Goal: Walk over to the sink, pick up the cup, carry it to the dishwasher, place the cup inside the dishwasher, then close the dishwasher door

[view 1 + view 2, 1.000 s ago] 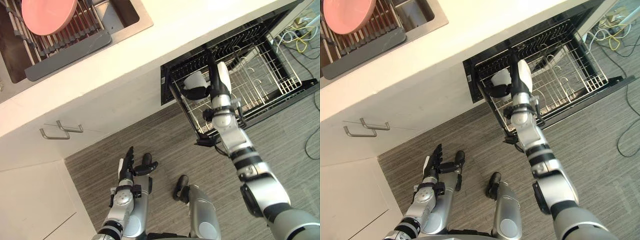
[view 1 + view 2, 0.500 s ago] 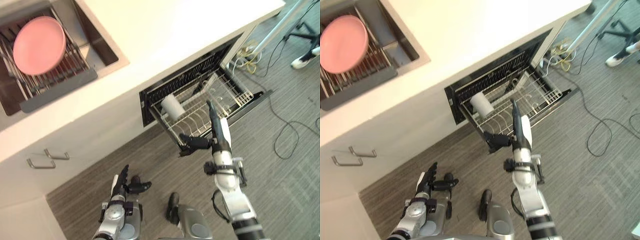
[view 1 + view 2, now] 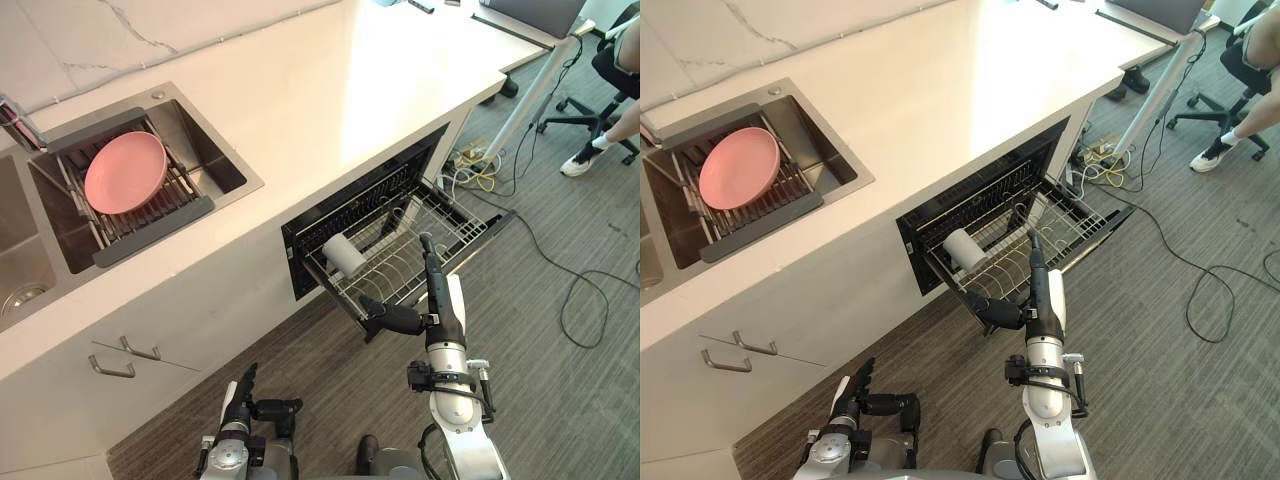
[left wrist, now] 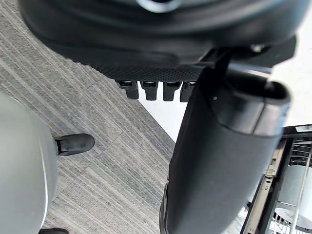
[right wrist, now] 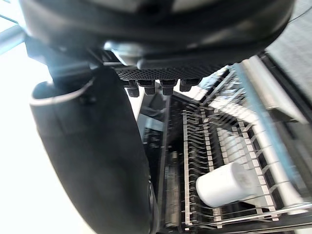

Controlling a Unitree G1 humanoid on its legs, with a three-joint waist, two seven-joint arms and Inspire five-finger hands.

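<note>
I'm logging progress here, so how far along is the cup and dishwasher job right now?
Done: the cup lies on its side in the pulled-out rack. In hand: nothing; the right hand is open by the rack's front, and the left hand is open down low. Left: the dishwasher stands open, so the door needs closing.

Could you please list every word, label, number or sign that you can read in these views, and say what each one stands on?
None: no view shows any text that can be read.
The white cup, the dishwasher rack, the pink plate, the countertop and the cupboard front show no print, label or number.
</note>
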